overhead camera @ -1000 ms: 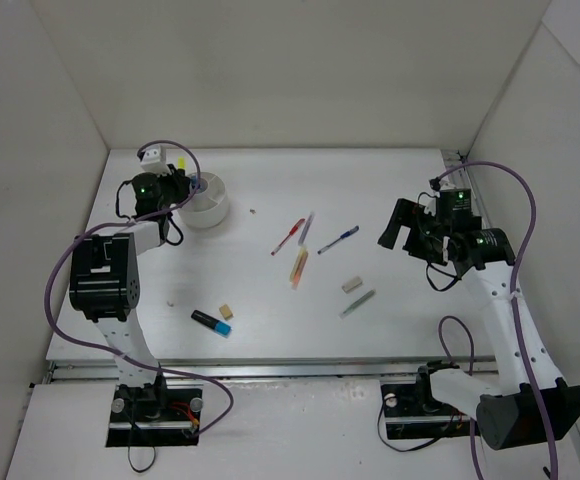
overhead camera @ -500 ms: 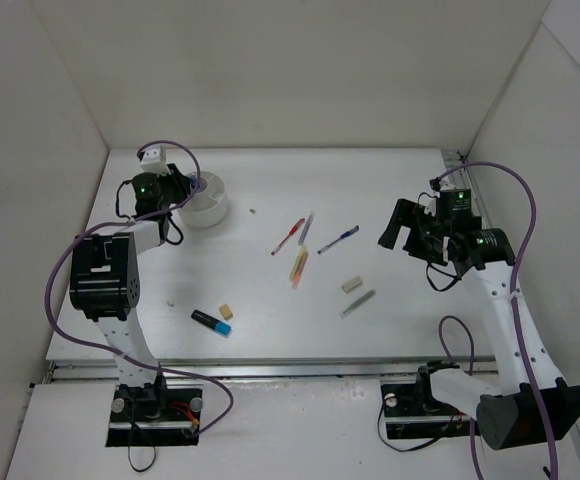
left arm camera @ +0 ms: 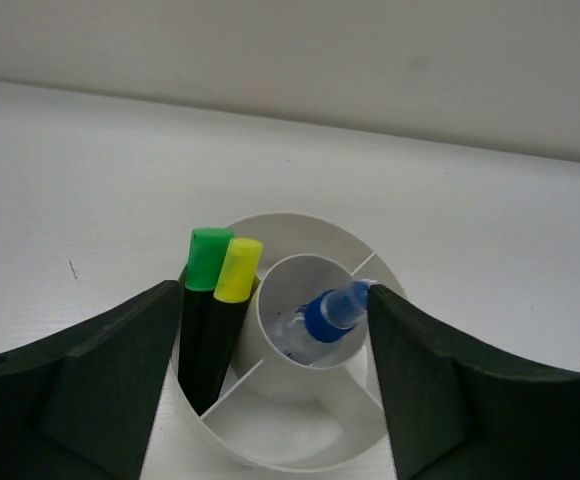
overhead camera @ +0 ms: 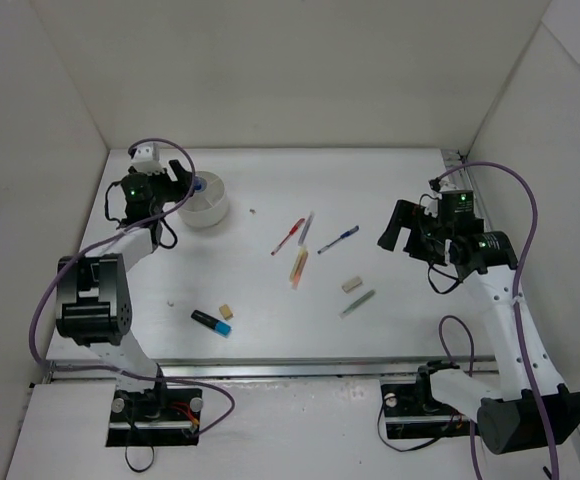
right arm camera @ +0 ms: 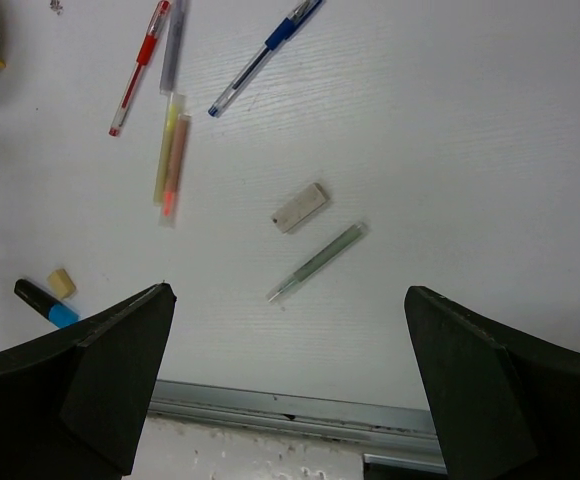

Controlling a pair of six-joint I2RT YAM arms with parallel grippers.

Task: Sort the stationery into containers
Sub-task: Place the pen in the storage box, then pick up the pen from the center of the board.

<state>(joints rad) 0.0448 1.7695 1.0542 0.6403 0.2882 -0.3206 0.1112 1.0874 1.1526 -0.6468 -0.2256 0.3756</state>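
At the far left, the left gripper (overhead camera: pixel 177 186) hangs spread and empty over the bowl (left arm camera: pixel 300 225), which holds a green highlighter (left arm camera: pixel 208 250) and a yellow highlighter (left arm camera: pixel 238 262) in one section and a blue-capped tube (left arm camera: pixel 330 310) in the centre cup. So I judge the work to be between picks. The next likely target is the green-grey pen or the small eraser (overhead camera: pixel 226 311) beside it. Further left lie the red pen (overhead camera: pixel 288 237), what seems to be a cream stick (overhead camera: pixel 299 267) and the blue pen (overhead camera: pixel 338 240), with the right gripper (right arm camera: pixel 290 395) wide apart and empty above them.

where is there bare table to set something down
Bare: the far strip from the white bowl to the right wall; between the bowl and the red pen; the near edge between the blue-ended highlighter and the green-grey pen. Crowded: the centre, where the red pen, blue pen, cream stick and eraser lie close.
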